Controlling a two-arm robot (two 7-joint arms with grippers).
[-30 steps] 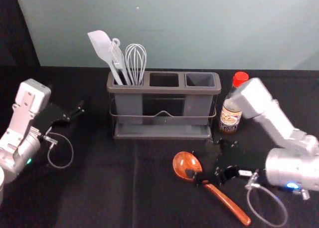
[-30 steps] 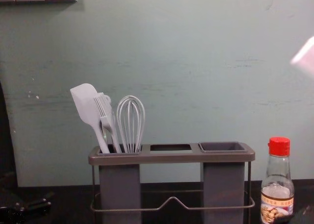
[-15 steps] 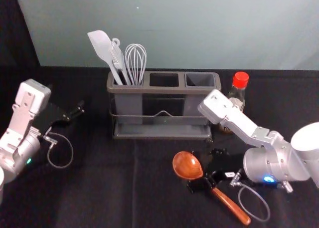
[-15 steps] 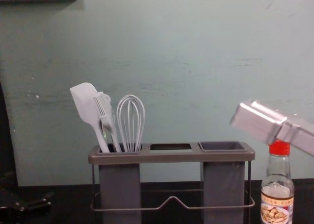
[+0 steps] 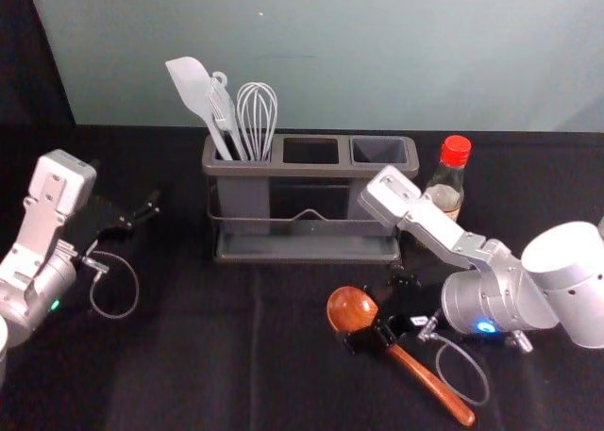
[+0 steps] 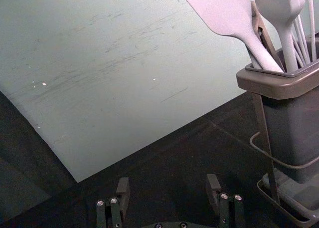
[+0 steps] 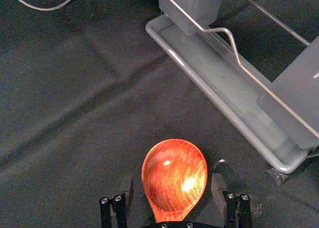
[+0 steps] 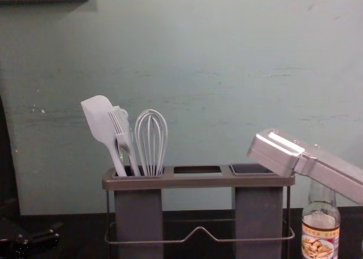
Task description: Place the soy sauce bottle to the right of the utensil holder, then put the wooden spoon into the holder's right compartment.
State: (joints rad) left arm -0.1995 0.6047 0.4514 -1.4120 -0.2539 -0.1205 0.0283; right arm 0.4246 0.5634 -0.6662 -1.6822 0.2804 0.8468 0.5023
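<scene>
My right gripper [image 5: 383,310] is open low over the wooden spoon [image 5: 423,372], near where bowl and handle meet. The right wrist view has the spoon's bowl [image 7: 174,175] between the spread fingers of the right gripper [image 7: 173,190]. Behind, the utensil holder [image 5: 307,172] stands upright; nothing shows in its right compartment [image 5: 379,150]. The soy sauce bottle [image 5: 446,188], red-capped, stands upright just right of the holder; in the chest view the right arm covers the cap of the bottle [image 8: 320,236]. My left gripper [image 5: 143,216] is parked at the left, open in its wrist view [image 6: 168,188].
A white spatula [image 5: 196,96], a brush [image 5: 225,115] and a whisk [image 5: 257,120] stand in the holder's left compartment. The wall [image 5: 377,63] rises behind. Black cloth [image 5: 208,346] covers the table in front of the holder. The right forearm passes in front of the bottle.
The right arm has swung leftward, and its gripper has shifted left and down closer to the spoon. The arm now overlaps the bottle's cap in the chest view. The left arm is still.
</scene>
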